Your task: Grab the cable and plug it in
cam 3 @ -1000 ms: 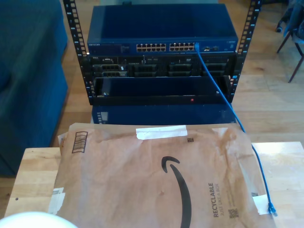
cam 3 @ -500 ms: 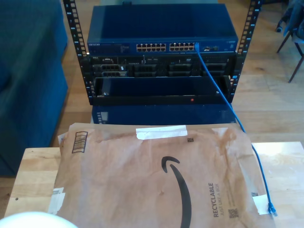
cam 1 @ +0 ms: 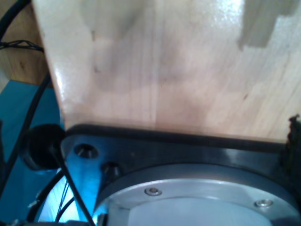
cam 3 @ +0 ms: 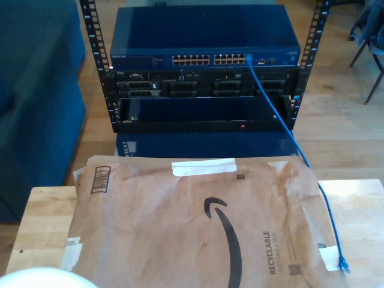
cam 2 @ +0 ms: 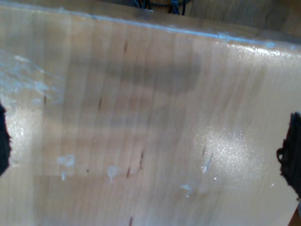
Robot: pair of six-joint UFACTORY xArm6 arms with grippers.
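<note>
A: Our first pincer and our second pincer: their wrist views look at bare wood, so we cannot tell how wide either stands or whether it holds anything.

B: And the cable [cam 3: 294,144]?

A: One end sits in the blue switch [cam 3: 204,36]; its free plug lies on the brown paper mailer [cam 3: 198,228] on the table [cam 3: 42,222], toward the exterior view's right.
</note>
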